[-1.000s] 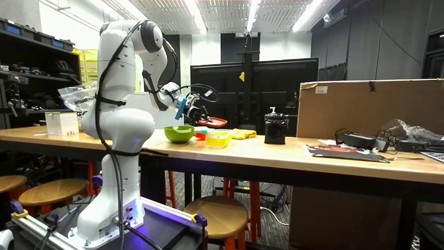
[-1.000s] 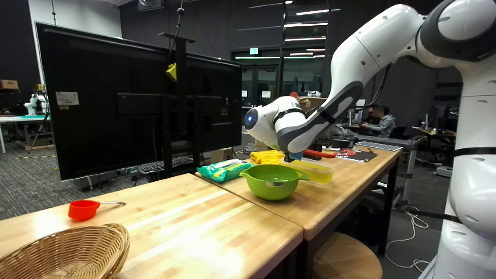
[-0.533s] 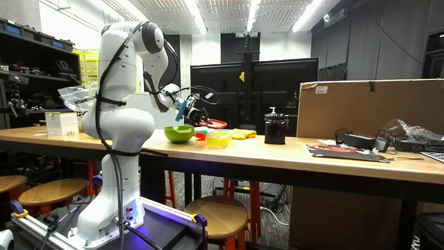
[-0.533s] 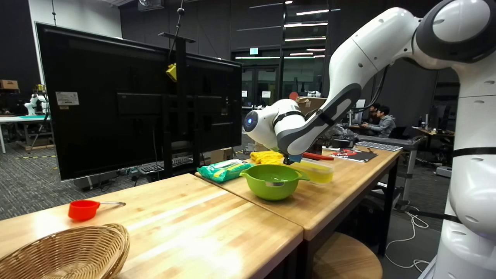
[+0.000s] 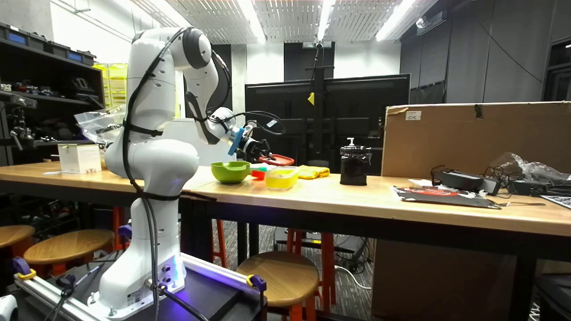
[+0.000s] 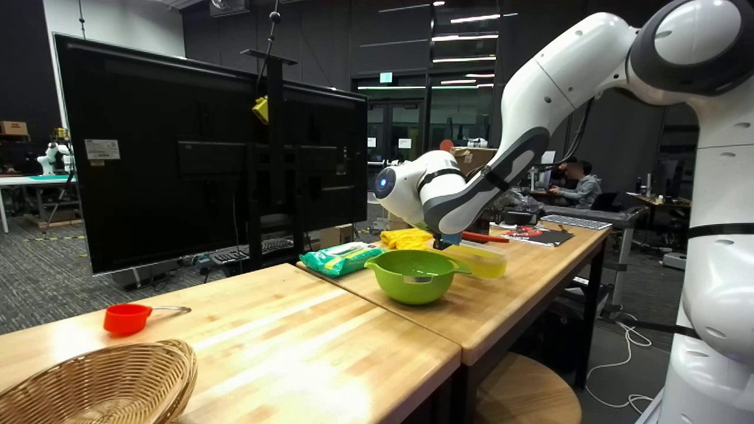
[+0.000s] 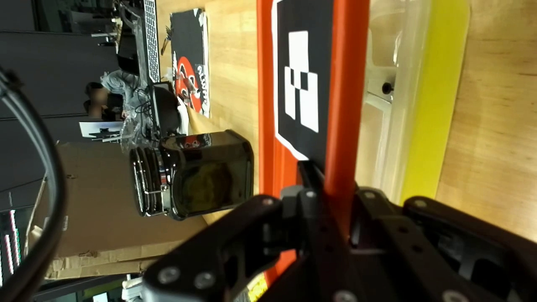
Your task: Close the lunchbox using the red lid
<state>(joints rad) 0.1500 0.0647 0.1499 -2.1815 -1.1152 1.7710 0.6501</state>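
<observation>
The red lid [image 5: 281, 160] is a flat, rectangular plastic lid with a raised rim. My gripper [image 5: 266, 156] is shut on one rim of it and holds it above the table. In the wrist view the gripper's fingers [image 7: 333, 193] pinch the near rim of the lid [image 7: 346, 96], which carries a black-and-white marker. The lunchbox [image 5: 282, 179] looks like a clear rectangular box with yellow in its lower part, open on top. It stands below the lid, partly hidden by it in the wrist view [image 7: 436, 113]. Both also show in an exterior view, the lid [image 6: 484, 237] above the lunchbox [image 6: 489, 263].
A lime-green bowl [image 5: 230, 172] stands beside the lunchbox. A yellow cloth [image 5: 313, 172] and a green-white pack [image 6: 340, 259] lie behind. A dark jar with a pump [image 5: 354, 165] stands farther along. A red cup [image 6: 126, 318] and a wicker basket [image 6: 100, 383] are on the adjoining table.
The arm has come down slightly, bringing the lid lower and a little further from the robot's base. The lid stays in the gripper. The lunchbox and bowl have not moved.
</observation>
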